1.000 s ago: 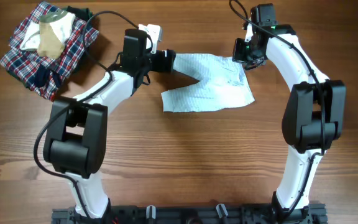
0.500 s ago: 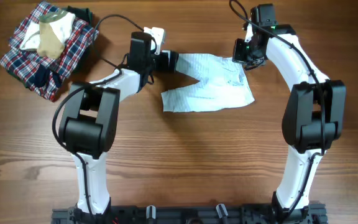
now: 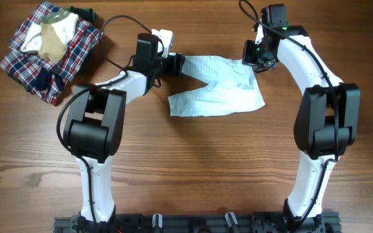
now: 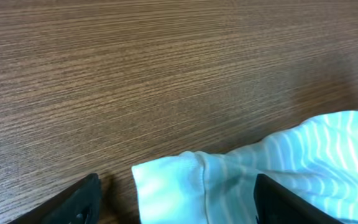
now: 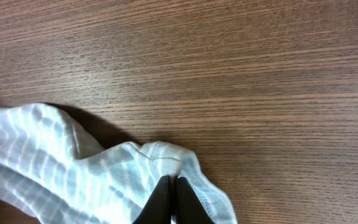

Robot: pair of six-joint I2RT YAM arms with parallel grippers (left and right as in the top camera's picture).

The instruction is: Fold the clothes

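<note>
One left hand (image 4: 179,204) edged closer, clothes (image 3: 220,87) unmoved

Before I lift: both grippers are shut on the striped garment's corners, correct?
No. The right gripper is shut on the striped garment, but the left gripper is open, straddling the corner without gripping it; the left wrist view shows this.

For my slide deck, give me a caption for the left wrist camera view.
Open left gripper straddles a corner of the striped pale blue garment lying on the wooden table.
</note>
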